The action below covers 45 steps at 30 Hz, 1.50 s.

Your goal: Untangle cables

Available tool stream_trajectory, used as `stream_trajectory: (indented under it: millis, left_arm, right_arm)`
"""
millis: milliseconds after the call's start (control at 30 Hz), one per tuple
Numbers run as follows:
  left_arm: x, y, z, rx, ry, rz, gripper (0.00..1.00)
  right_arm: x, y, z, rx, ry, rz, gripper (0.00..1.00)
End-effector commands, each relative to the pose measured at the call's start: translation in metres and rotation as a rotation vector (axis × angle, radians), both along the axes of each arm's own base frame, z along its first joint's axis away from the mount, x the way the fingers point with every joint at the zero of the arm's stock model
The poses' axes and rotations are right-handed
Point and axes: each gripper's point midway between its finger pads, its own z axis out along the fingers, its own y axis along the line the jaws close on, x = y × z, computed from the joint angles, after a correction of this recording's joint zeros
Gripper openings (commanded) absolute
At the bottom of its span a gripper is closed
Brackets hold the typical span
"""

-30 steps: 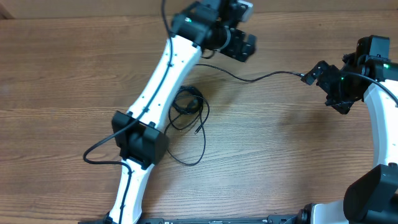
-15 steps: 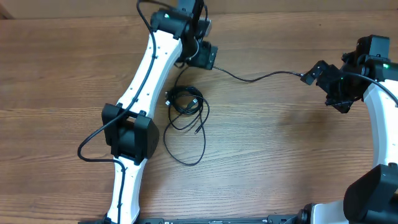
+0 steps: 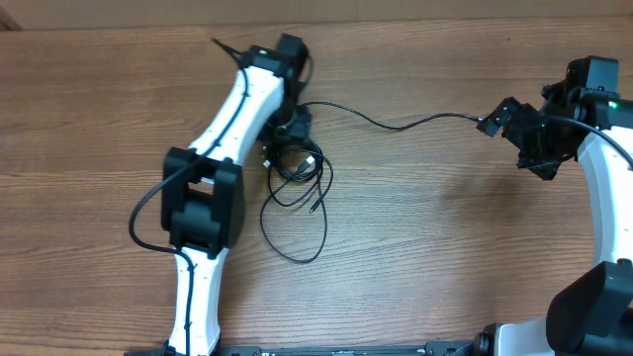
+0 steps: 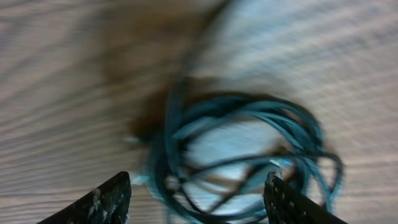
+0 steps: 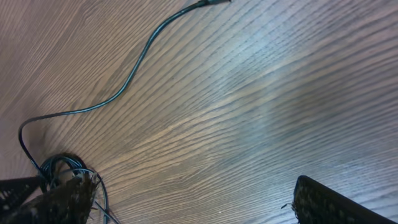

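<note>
my left claw point(image 4: 198, 190) is hanging spread astride the coil point(image 3: 295, 163), pinching nothing; the coil is lying left of centre on the desk point(image 3: 445, 247). my right claw point(image 5: 193, 190) is gaping empty near the right edge. i am judging the job barely begun: one strand point(image 3: 396, 126) is running rightward, one loop point(image 3: 323, 237) is trailing toward the near edge, one coil is waiting. how many cables, i cannot tell.
</note>
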Motion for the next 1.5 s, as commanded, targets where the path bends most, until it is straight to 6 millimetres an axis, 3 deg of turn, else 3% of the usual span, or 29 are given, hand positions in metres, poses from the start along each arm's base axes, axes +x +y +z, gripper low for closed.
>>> stream_trajectory:
  millis: [0,167,300,467,533,633,667,733,800,900,967,1167,1267,1367,1467]
  left_arm:
    - [0.01,0.024,0.006,-0.05,-0.012,0.084,0.66]
    - [0.008,0.016,-0.001,-0.169,0.007,-0.049,0.63]
    - [0.0,0.015,-0.018,-0.182,0.028,-0.083,0.57]
    - [-0.006,0.017,-0.04,-0.179,0.036,-0.078,0.34]
    - [-0.008,0.018,-0.042,-0.178,0.043,-0.076,0.31]
    - [-0.008,0.02,-0.043,-0.177,0.045,-0.074,0.28]
    - [-0.008,0.02,-0.043,-0.177,0.045,-0.074,0.24]
    - [-0.007,0.017,-0.043,-0.192,0.042,-0.075,0.04]
    - [-0.005,0.011,-0.037,-0.227,0.034,-0.079,0.05]
    - [0.004,-0.001,-0.012,-0.297,-0.017,-0.093,0.05]
    - [0.016,-0.015,0.028,-0.377,-0.105,-0.123,0.04]
    - [0.019,-0.041,0.131,-0.553,-0.314,-0.221,0.04]
    - [0.011,-0.047,0.17,-0.613,-0.385,-0.256,0.04]
    - [0.002,-0.052,0.194,-0.656,-0.421,-0.281,0.04]
    - [-0.002,-0.052,0.202,-0.666,-0.428,-0.286,0.04]
  right_arm:
    - [0.003,0.008,-0.003,0.003,-0.007,0.033,1.0]
    - [0.008,0.015,-0.002,-0.001,-0.024,0.054,1.0]
    - [0.008,0.016,-0.002,-0.001,-0.025,0.058,1.0]
    - [0.006,0.016,-0.002,-0.003,-0.015,0.06,1.0]
    - [0.005,0.016,-0.003,-0.003,-0.012,0.06,1.0]
    - [0.005,0.016,-0.003,-0.002,-0.013,0.06,1.0]
    - [0.005,0.016,-0.003,-0.002,-0.013,0.06,1.0]
    - [0.005,0.017,-0.002,0.0,-0.013,0.061,1.0]
    - [0.005,0.019,-0.002,0.011,-0.016,0.065,1.0]
    - [0.007,0.03,0.002,0.07,-0.039,0.106,0.96]
    - [0.009,0.05,0.01,0.15,-0.078,0.178,0.86]
    - [0.016,0.119,0.038,0.298,-0.199,0.368,0.85]
    - [0.021,0.154,0.051,0.322,-0.271,0.459,0.85]
    - [0.028,0.182,0.062,0.345,-0.326,0.496,0.86]
    - [0.036,0.204,0.075,0.377,-0.386,0.513,0.86]
